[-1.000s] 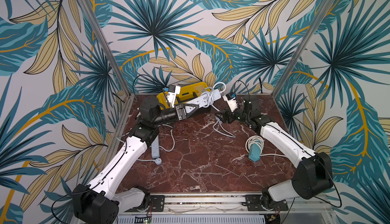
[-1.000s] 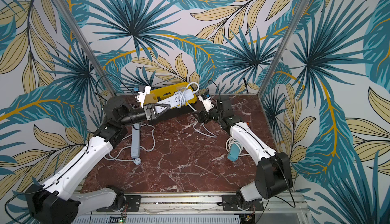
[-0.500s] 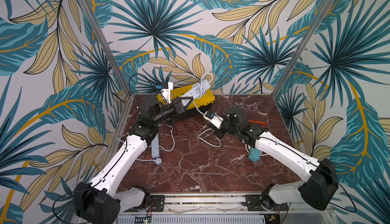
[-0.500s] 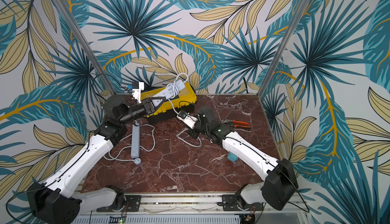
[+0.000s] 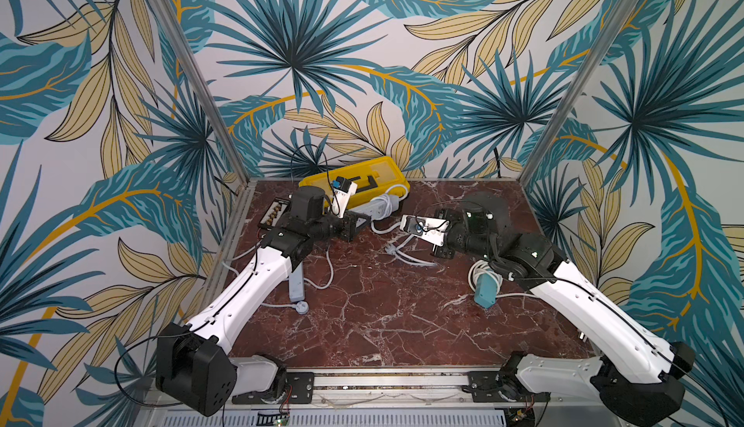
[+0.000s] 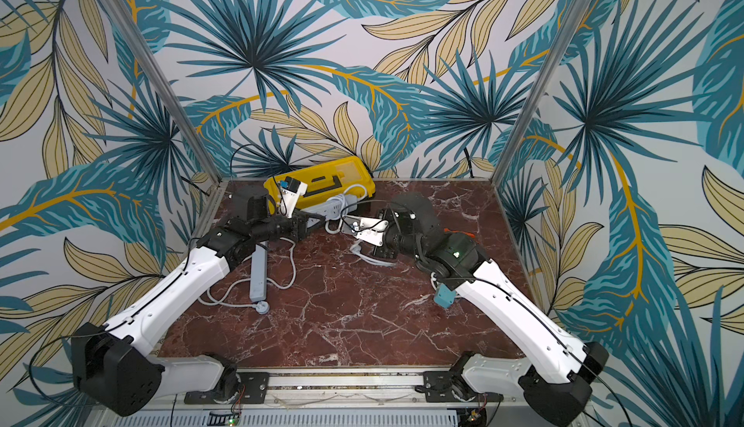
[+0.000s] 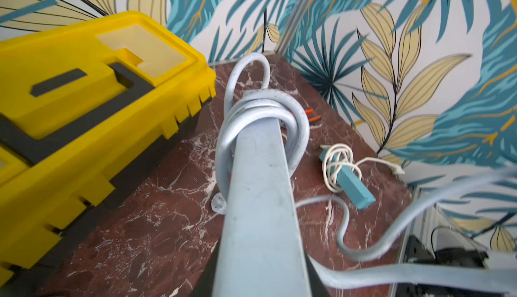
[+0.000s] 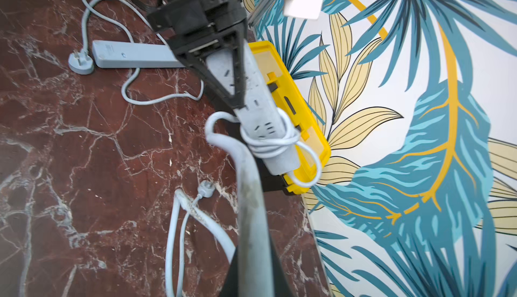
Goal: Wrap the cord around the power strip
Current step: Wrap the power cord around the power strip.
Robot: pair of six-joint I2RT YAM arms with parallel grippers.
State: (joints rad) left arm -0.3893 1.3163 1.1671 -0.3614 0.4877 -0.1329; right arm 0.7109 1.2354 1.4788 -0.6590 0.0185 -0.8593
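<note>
A white power strip (image 5: 376,208) (image 7: 260,197) is held off the table in front of the yellow toolbox, with my left gripper (image 5: 356,223) (image 7: 260,290) shut on its near end. Its white cord (image 8: 270,144) is looped a few times around the far end, seen in both wrist views. From those loops the cord (image 8: 249,211) runs straight into my right gripper (image 8: 253,280) (image 5: 402,244), which is shut on it near the middle of the table. More slack cord and the plug (image 8: 205,189) lie on the marble below.
A yellow toolbox (image 5: 354,179) stands at the back. A grey power strip (image 5: 296,284) with its cord lies at the left by my left arm. A teal power strip (image 5: 485,294) with coiled cord lies at the right. Orange-handled pliers (image 7: 313,115) lie behind.
My right gripper has risen near the table's middle and shut on the cord. My left gripper has lowered the power strip slightly, still holding it.
</note>
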